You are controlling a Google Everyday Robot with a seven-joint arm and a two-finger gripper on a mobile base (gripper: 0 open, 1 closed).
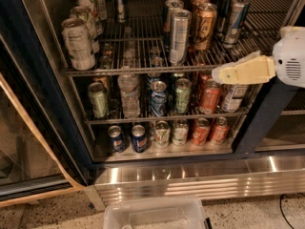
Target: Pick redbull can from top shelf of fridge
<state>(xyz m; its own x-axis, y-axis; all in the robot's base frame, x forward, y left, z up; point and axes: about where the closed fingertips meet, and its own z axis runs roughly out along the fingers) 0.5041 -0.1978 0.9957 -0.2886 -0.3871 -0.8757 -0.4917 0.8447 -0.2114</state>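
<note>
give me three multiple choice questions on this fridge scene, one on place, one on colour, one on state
1. Where does the redbull can stand?
A) top shelf, right of the gold-brown can
B) middle shelf
C) floor
2. What colour is the gripper?
A) red
B) cream
C) green
3. How is the redbull can?
A) lying flat
B) held by the gripper
C) upright, untouched

Answers: A, it stands on the uppermost rack. B, the gripper is pale cream, at that shelf's right front edge. C, it stands upright, with the gripper apart from it and lower in the view.
</note>
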